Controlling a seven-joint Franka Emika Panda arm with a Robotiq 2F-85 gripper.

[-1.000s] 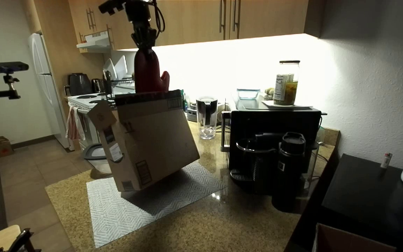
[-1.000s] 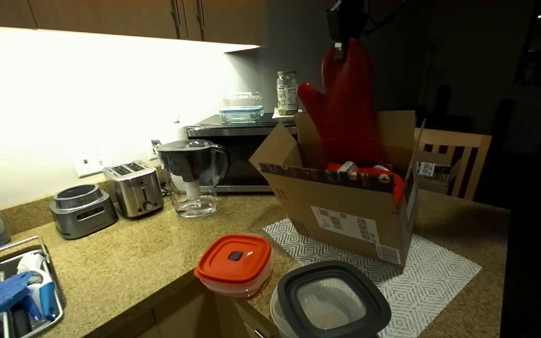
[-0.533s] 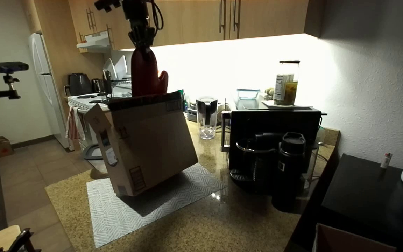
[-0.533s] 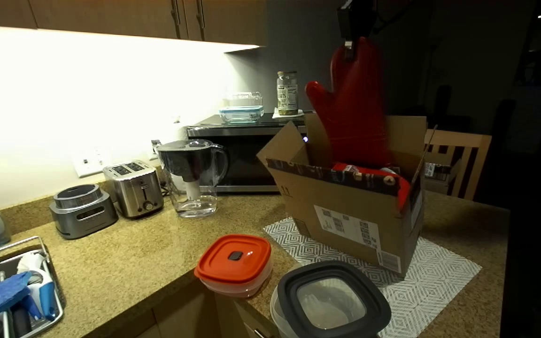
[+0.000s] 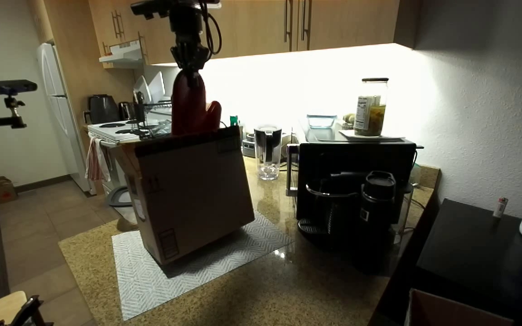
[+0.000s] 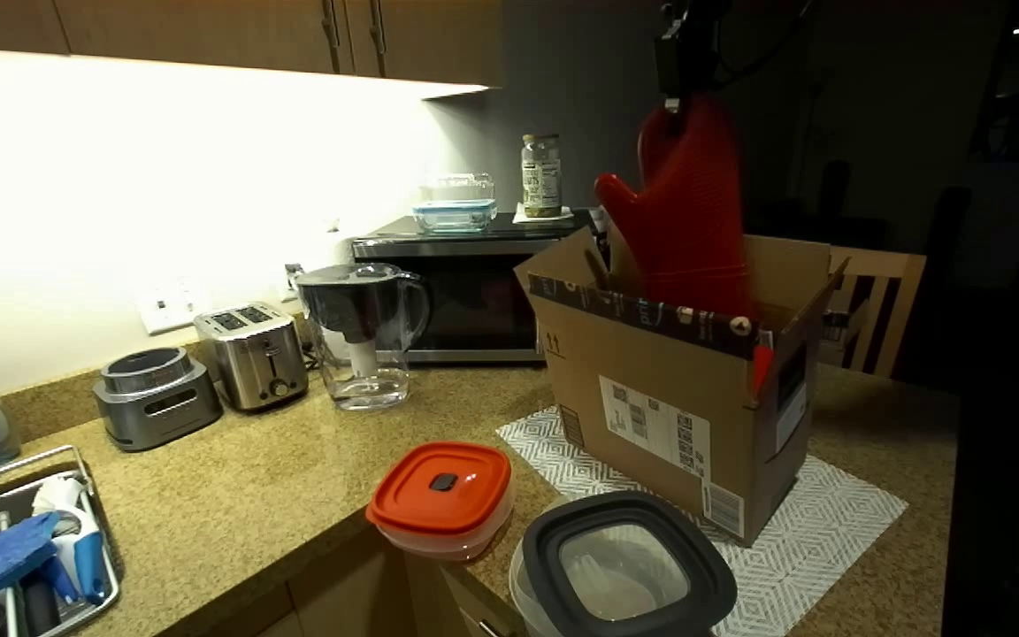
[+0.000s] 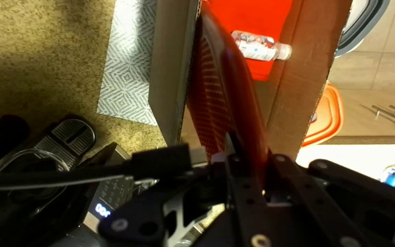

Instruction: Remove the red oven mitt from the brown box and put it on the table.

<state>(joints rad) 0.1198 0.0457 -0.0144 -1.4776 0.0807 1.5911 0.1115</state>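
The red oven mitt [image 6: 695,212] hangs thumb outward with its upper part above the brown box [image 6: 651,389]; its lower end is hidden inside. My gripper [image 5: 191,74] is shut on the top end of the mitt, straight above the carton. In the wrist view the mitt [image 7: 233,82] runs from between my fingers down along the inner wall by a flap. The carton [image 5: 197,199] leans, its top flaps spread, with a shadow under its lower edge on the grey mat [image 5: 141,280] of the speckled table [image 6: 297,478].
Inside the carton lie a flat red item [image 7: 252,17] and a small bottle [image 7: 261,46]. Beside it stand an orange-lidded container [image 6: 443,487] and a grey-lidded one [image 6: 629,566]. A water pitcher [image 6: 363,336] and a black coffee machine [image 5: 333,213] are nearby.
Over the last half second, my gripper and the mitt have come down. The carton has sunk and leans less than a second ago. The grip on the mitt is unchanged.
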